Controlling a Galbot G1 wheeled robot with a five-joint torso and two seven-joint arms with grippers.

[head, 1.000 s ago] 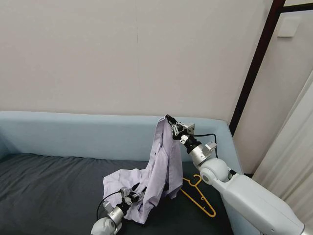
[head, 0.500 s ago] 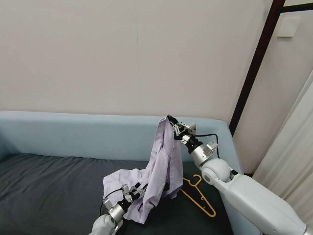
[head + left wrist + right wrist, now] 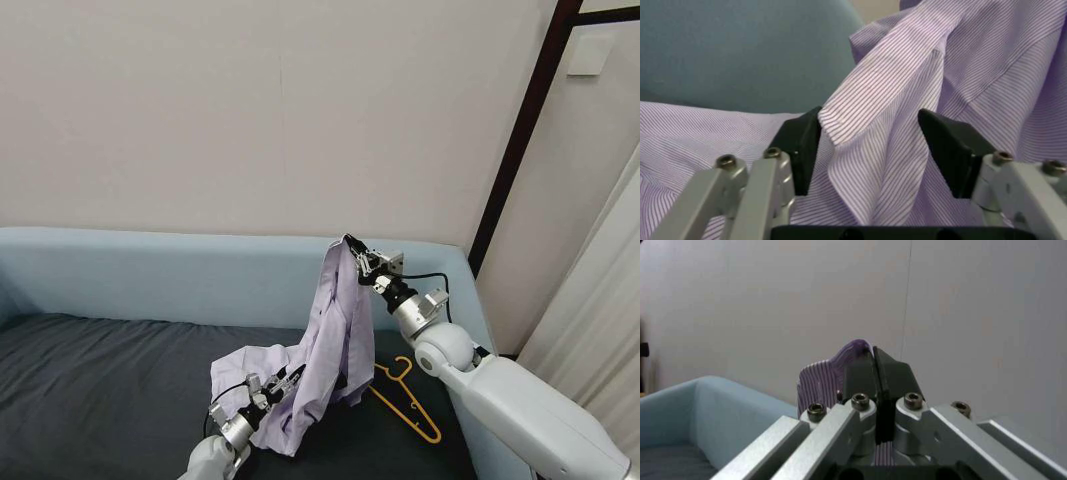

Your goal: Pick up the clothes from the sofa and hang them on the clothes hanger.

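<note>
The right claw (image 3: 352, 248), raised level with the top of the sofa (image 3: 150, 275) backrest, pinches the top of a lilac striped shirt (image 3: 335, 330), its pads (image 3: 890, 372) pressed tight on a ridge of the cloth. The shirt hangs from that grip in a long fold against the pale blue backrest, and its lower half spills onto the dark seat. Low at the front of the seat, the left claw (image 3: 283, 381) is about half open at the shirt's lower part. In the left wrist view a folded edge of striped cloth lies between its two black fingers (image 3: 800, 150); whether it touches them cannot be told. An orange hanger (image 3: 412, 405) lies flat on the seat just beside the hanging shirt, on the robot's right, under the right arm.
</note>
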